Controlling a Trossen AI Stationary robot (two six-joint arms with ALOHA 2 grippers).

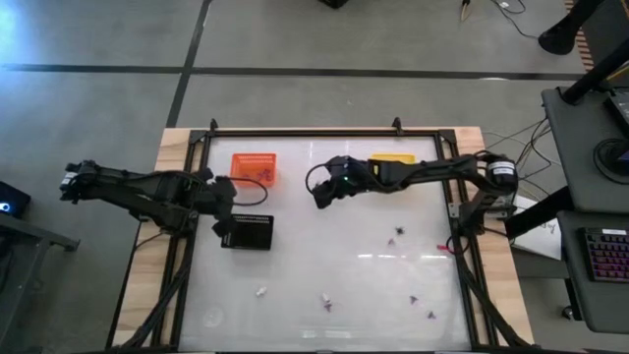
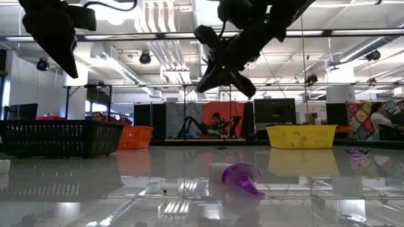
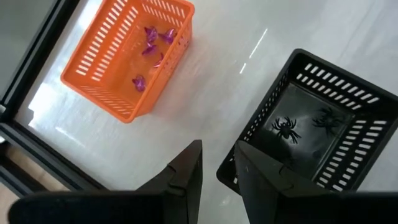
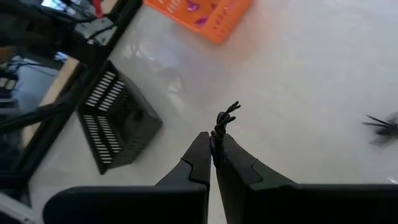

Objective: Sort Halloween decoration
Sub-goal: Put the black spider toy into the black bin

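Note:
My right gripper (image 4: 214, 146) is shut on a small black spider trinket (image 4: 222, 121) above the table's middle, between the orange basket (image 1: 254, 167) and the yellow basket (image 1: 395, 158); it also shows in the high view (image 1: 321, 200). My left gripper (image 3: 219, 155) hangs open and empty over the left rim of the black basket (image 3: 317, 130), which holds two black spiders (image 3: 286, 129). The orange basket (image 3: 127, 56) holds several purple trinkets. More trinkets lie loose on the table's near half (image 1: 398, 236). My right gripper pinches the black spider between its two fingertips (image 4: 202, 152). The spider's curled legs (image 4: 230, 111) stick out past the tips. It is lifted clear of the table, as the low view shows the gripper (image 2: 224, 75) high above the surface.
A second black spider (image 4: 380, 126) lies on the table near my right gripper. A purple trinket (image 2: 243, 178) and a whitish one (image 1: 261, 291) lie toward the near edge. A dark frame (image 1: 324, 133) runs around the table. People sit in the room behind.

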